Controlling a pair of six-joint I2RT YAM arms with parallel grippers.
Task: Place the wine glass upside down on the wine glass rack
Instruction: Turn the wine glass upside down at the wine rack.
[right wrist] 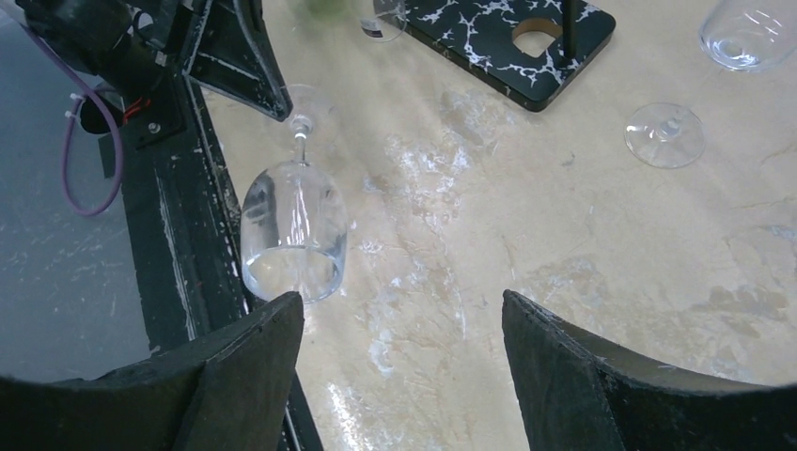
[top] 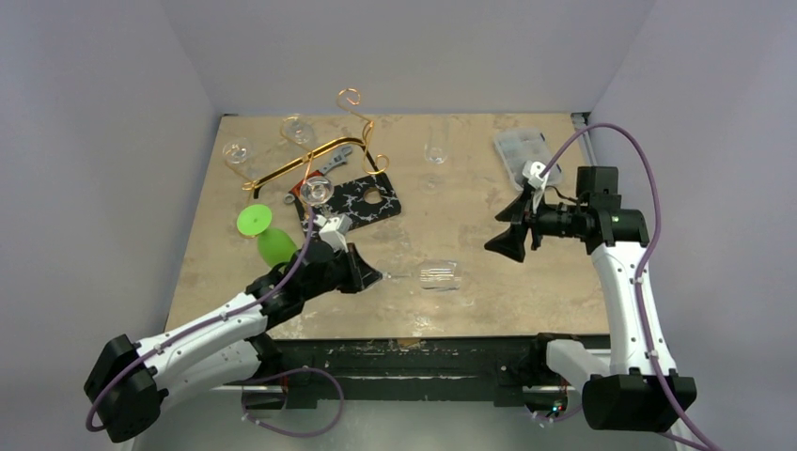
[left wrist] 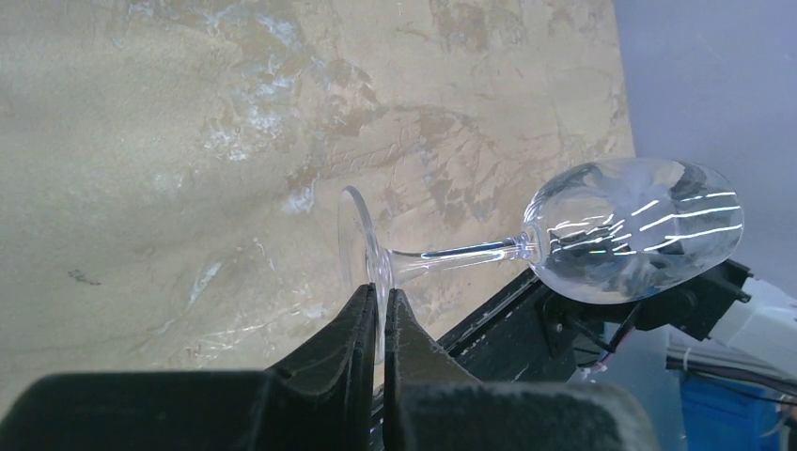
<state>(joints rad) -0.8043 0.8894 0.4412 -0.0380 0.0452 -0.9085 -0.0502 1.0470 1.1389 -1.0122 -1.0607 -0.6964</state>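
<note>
The right wrist view's top edge cuts off a second glass (right wrist: 747, 33) and a blurred green object (right wrist: 327, 6). The foot of the wine glass (left wrist: 630, 230) disappears inside the left gripper (left wrist: 379, 296)

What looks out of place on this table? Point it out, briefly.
The wine glass hangs sideways above the table, pinched only by the rim of its foot in the left gripper. A green glass lies tipped on its side beside the black board.

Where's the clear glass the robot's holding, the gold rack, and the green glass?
wine glass (left wrist: 639, 230): left wrist view, on its bowl.
wine glass rack (top: 282, 170): top view, on its arched bar.
green glass (top: 254, 221): top view, on its round foot.
</note>
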